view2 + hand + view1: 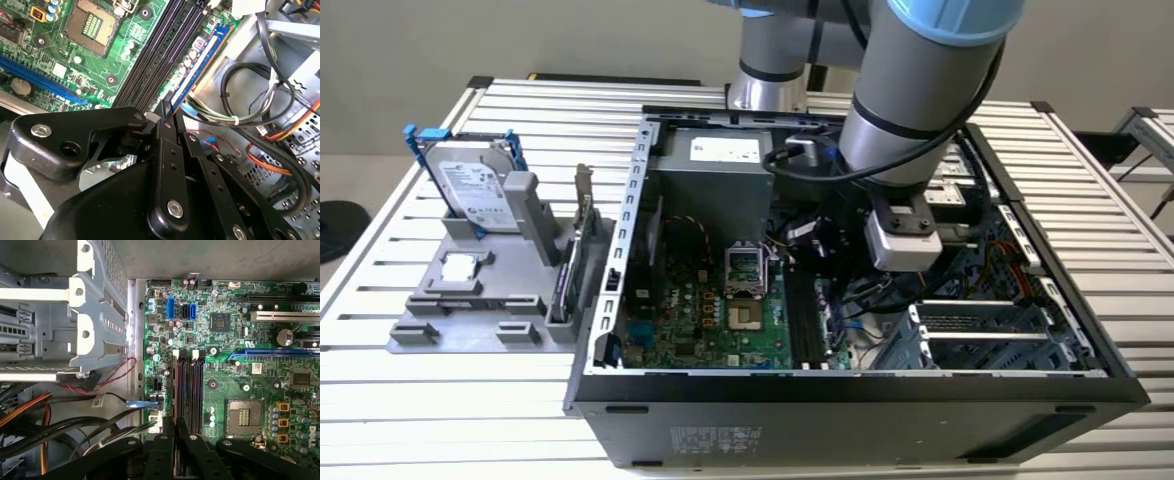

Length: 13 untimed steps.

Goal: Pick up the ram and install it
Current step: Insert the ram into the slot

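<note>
Blue-stickered ram point(202, 65), not yet slotted, held in end effector point(167, 112).

The fingertips of the gripper point(897, 285) are hidden in the exterior view behind the arm's wrist and the cables inside the computer case point(607, 395). In both wrist views the gripper body is cut off by the picture's edge, and the ram point(200, 65) is seen edge-on beside the memory slots point(160, 55), its lower end covered by the fingers point(167, 117). The ram is not yet seated.
</note>
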Tool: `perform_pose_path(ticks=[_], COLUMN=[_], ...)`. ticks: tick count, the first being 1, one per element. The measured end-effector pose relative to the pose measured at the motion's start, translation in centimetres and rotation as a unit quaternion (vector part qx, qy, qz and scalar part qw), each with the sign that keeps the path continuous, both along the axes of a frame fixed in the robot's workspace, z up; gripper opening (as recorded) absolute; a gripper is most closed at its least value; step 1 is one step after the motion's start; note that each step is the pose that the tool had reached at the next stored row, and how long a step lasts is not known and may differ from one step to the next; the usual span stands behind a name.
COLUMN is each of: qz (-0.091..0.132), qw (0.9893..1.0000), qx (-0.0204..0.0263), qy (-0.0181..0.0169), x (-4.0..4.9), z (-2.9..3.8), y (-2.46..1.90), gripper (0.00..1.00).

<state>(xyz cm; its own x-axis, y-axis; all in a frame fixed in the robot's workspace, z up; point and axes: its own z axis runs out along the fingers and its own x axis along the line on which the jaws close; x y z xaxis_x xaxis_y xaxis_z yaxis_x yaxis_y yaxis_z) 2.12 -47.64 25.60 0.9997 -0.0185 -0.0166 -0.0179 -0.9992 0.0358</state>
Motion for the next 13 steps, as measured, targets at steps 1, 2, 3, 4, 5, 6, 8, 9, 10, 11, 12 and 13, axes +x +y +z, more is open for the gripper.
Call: perform_pose_path(ticks=[1,2,3,4,5,6,8,9,10,11,12,13], qz=[0.0,0.0,0.0,0.0,0.0,0.0,0.0,0.0,0.0,0.0,0.0,0.0], qw=[1.0,1.0,1.0,1.0,1.0,1.0,1.0,1.0,1.0,1.0,1.0,1.0], qx=[0.0,0.0,0.0,0.0,0.0001,0.0001,0.0,0.0,0.0,0.0,-0.0001,0.0], qy=[0.0001,0.0001,0.0002,0.0003,0.0003,0.0004,0.0005,0.0005,0.0007,0.001,0.0011,0.0013], x=[-0.02,-0.04,-0.05,-0.06,-0.09,-0.1,-0.14,-0.16,-0.16,-0.16,-0.17,-0.17], z=[-0.18,-0.36,-0.54,-0.72,-0.91,-1.08,-1.45,-1.62,-1.75,-1.81,-1.81,-1.81], y=[0.0,0.0,0.0,0.0,0.0,0.0,0.0,0.0,0.0,0.0,0.0,0.0], gripper=[0.0,0.0,0.0,0.0,0.0,0.0,0.0,0.0,0.0,0.0,0.0,0.0])
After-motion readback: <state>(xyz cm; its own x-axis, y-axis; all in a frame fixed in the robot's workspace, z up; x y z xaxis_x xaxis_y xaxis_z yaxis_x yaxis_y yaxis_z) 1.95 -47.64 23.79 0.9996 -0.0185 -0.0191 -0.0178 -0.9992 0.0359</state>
